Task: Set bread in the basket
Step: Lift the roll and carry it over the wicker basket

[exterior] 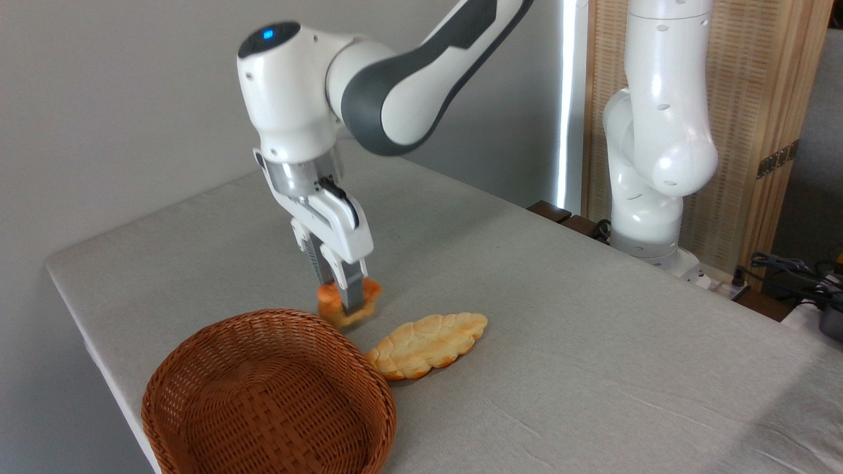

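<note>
Nearest the camera, below and in front of the jaws, sat the round wicker basket (267,395), a shallow woven bowl with nothing in it, its far rim just short of the fingers. Just beyond that rim the gripper (347,297) pointed straight down, its two fingers closed about the small orange-golden bun (342,307), one finger crossing the front of the bun and the other hidden behind it. Whether the bun rested on the grey cloth or was already a little clear of it could not be told from this angle. The bun looked light and soft, with a lumpy knotted top that would likely give under pressure, so a gentle squeeze across its middle, where the fingers sat, seemed the sound hold; a hard pinch might dent or tear it, and a grip on one knob alone might let it roll out. To the right of the jaws, close by but apart from the bun, lay a longer, paler braided loaf (428,344), one end almost against the basket wall. It lay off the short path to the basket, though a swing to the right could brush it. The basket's rim was the one thing to clear. Farther behind the jaws the cloth-covered table (593,316) ran bare to the arm's white base (649,217) at the back right.
</note>
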Tool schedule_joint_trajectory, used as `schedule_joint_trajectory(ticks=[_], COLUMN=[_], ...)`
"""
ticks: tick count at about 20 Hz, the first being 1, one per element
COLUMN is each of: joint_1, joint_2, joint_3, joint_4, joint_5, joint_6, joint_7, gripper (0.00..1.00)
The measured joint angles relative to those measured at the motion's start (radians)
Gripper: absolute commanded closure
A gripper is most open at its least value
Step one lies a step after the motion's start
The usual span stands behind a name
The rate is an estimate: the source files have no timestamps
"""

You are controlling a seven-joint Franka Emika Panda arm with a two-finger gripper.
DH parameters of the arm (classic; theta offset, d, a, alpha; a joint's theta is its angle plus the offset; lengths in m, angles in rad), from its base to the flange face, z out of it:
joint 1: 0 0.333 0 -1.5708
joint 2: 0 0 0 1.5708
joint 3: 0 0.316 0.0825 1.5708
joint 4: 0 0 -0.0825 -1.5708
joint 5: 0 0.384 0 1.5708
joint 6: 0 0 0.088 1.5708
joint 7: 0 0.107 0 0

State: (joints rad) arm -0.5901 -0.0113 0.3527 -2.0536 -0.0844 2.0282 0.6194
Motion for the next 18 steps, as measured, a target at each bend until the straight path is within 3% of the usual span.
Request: schedule_joint_trajectory(ticks=[6, 13, 18], joint_1=[-0.001, 0.008, 0.012], joint_2=[-0.044, -0.038, -0.008], joint_3=[-0.018, -0.011, 0.031], joint_4=[0.062, 0.137, 0.155], joint_5=[-0.001, -0.054, -0.054], joint_6=[-0.022, -0.014, 0.081], joint_7=[-0.016, -0.018, -0.018], gripper=[0.48, 0.44, 0.44])
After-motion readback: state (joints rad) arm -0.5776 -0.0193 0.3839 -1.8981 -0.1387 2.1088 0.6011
